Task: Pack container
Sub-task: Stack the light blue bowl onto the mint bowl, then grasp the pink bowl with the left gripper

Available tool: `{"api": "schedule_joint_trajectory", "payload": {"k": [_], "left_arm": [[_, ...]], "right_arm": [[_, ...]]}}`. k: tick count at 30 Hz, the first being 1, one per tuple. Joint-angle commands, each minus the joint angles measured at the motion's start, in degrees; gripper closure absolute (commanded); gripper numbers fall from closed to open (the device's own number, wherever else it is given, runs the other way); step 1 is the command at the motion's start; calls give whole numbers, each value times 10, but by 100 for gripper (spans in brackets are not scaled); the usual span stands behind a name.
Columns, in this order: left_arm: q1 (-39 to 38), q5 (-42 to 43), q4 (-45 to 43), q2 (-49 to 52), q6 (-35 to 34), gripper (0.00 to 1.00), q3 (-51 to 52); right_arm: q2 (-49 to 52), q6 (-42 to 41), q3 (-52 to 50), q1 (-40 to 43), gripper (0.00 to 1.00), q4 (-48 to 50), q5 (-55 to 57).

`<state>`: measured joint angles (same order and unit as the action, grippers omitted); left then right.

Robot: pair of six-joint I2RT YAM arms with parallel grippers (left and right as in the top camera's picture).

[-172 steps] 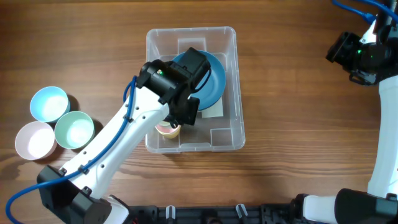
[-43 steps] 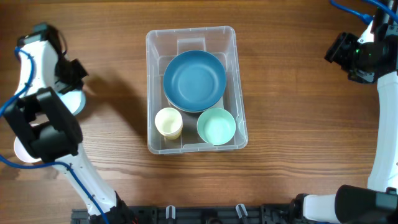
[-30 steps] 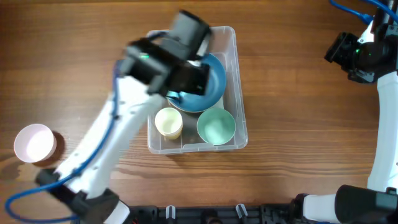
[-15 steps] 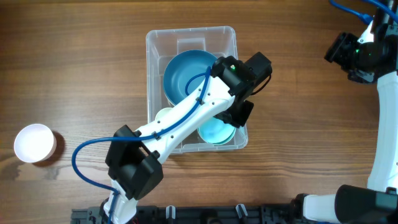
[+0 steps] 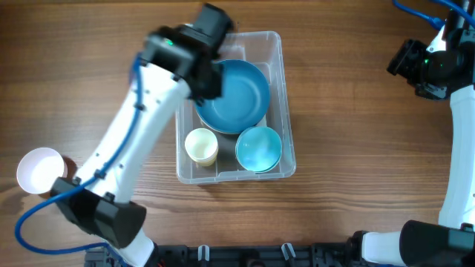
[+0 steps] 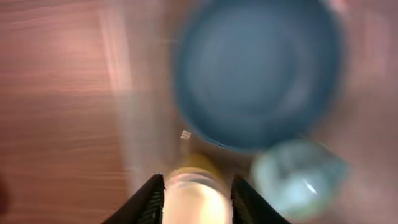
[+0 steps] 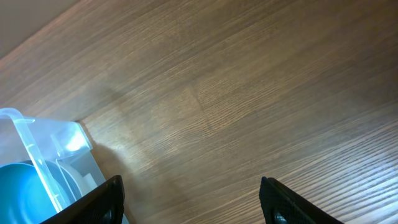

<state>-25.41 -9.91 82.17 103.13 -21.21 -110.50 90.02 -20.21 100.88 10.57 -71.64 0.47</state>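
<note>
Container point(image 5: 276, 46) sits beneath left jaws, which stand apart, gripping nothing, over its far-left corner; wrist view blurred. Inside: blue bowl point(image 5: 239, 93), cream cup point(image 5: 201, 145) and pale blue bowl point(image 5: 258, 147). Right jaws gape empty above surface point(image 5: 356, 185) well to the right; white bowl point(image 5: 40, 169) far left.

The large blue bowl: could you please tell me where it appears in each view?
Overhead: large blue bowl, upper middle, inside the container.
Left wrist: blurred, upper right.
Right wrist: just its edge, bottom-left corner.
Shared landmark: the container's clear wall.
</note>
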Motion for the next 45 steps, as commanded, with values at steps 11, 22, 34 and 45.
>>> {"api": "schedule_joint_trajectory", "payload": {"k": [11,22,34,45], "left_arm": [[543,0,-63,-2,-80,55,170],[664,18,-301,16,-75,30,419],[644,71,-302,-27,-60,29,394],[578,38,-295,-73,-45,22,384]], "right_arm": [[11,7,-2,1,29,2,7],[16,7,-2,1,30,2,7],[17,7,-2,1,30,3,8],[34,7,-1,1,30,1,8]]}}
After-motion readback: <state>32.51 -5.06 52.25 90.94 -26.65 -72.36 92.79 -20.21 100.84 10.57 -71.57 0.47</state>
